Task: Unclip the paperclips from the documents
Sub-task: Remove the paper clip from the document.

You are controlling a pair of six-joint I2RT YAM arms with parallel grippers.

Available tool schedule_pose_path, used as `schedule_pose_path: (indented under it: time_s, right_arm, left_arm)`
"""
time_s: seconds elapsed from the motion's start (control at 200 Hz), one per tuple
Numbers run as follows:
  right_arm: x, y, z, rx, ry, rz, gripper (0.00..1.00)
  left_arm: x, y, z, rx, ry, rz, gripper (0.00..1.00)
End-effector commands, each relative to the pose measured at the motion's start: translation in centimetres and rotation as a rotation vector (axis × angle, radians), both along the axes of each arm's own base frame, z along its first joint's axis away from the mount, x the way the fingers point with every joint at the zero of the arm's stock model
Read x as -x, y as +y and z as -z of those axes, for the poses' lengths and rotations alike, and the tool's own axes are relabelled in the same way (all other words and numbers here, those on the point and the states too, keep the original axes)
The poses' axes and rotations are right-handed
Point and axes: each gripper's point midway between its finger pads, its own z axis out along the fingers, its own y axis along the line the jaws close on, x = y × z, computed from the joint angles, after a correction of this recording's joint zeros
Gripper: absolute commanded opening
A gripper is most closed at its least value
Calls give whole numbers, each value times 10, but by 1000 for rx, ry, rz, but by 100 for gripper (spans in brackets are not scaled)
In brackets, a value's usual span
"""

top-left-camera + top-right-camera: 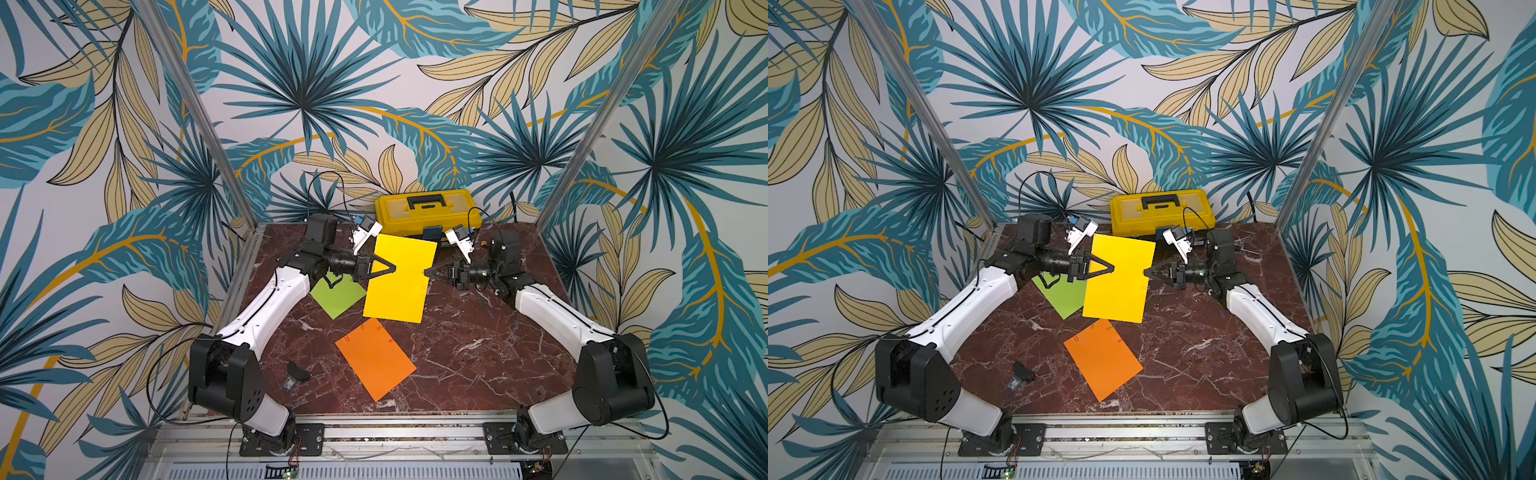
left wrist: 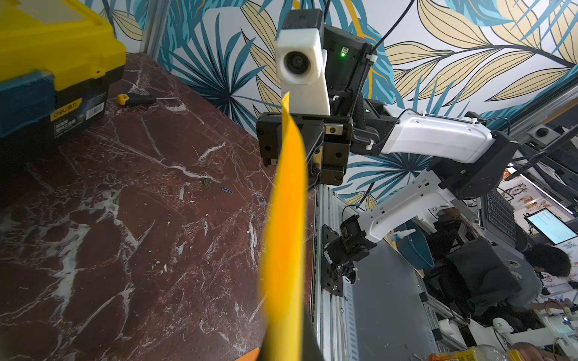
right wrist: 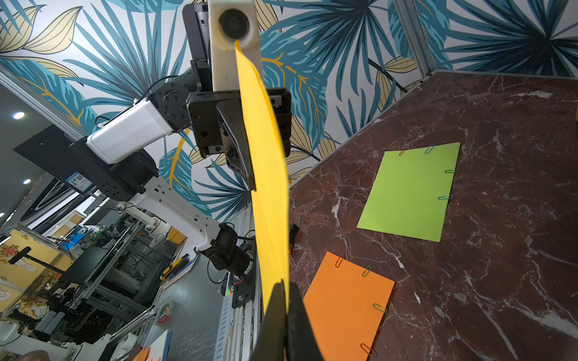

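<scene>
A yellow document [image 1: 399,282] hangs in the air above the table, stretched between my two grippers. My left gripper [image 1: 394,269] is shut on its left edge. My right gripper [image 1: 425,272] is shut on its right edge, and the right wrist view shows its jaws [image 3: 286,286] pressed together on the sheet. A small paperclip [image 1: 424,287] sits on that edge just below the right gripper. The lime green document [image 3: 409,193] and the orange document [image 3: 344,306] lie flat on the table, each with several paperclips [image 3: 366,271] along its edges.
A yellow-and-black toolbox [image 1: 428,210] stands at the back of the marble table [image 1: 457,353], with a yellow-handled screwdriver [image 2: 136,99] beside it. Loose blue [image 2: 227,190] and green [image 2: 205,182] clips lie near the right arm. A small black object [image 1: 298,371] lies front left.
</scene>
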Motion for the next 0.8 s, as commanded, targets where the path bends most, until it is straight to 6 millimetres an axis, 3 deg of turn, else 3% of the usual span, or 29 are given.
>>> schedule_pose_path:
  time_s: [0.0,0.796]
  right_arm:
    - [-6,-8,-3,13,-8,45,5]
    - [-9,-12,-4,12,-7,59,6]
  left_arm:
    - [3,12,-13,11,-48,-22,0]
    - [4,13,-14,15,-48,-21,0]
